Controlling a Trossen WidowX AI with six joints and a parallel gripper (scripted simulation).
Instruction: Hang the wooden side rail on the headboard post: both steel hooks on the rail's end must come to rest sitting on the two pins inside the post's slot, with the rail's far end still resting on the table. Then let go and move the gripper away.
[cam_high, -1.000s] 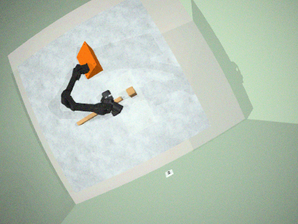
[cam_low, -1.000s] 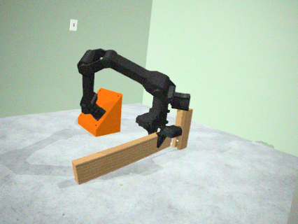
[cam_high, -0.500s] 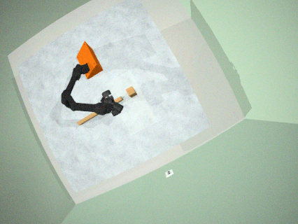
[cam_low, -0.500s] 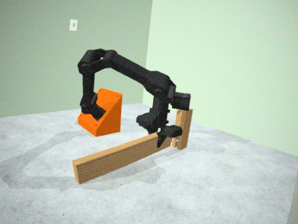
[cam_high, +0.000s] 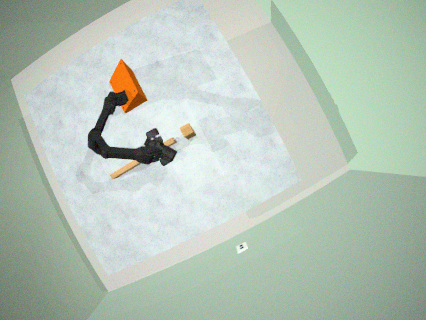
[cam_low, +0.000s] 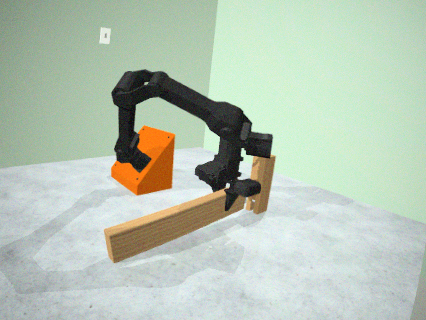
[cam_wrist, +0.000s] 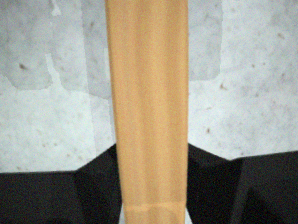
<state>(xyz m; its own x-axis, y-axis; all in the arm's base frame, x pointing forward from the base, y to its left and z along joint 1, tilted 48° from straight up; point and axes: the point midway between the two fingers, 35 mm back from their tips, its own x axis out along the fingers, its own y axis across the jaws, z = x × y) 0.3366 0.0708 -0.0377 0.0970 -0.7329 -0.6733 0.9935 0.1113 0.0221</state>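
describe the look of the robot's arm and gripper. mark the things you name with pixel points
The arm (cam_high: 125, 152) (cam_low: 187, 97) is all matte black, with chunky, rounded joints and straight links. The gripper (cam_high: 161, 145) (cam_low: 227, 192) (cam_wrist: 147, 142) matches, its angular fingers tapering toward the tips. No cables or markings show.
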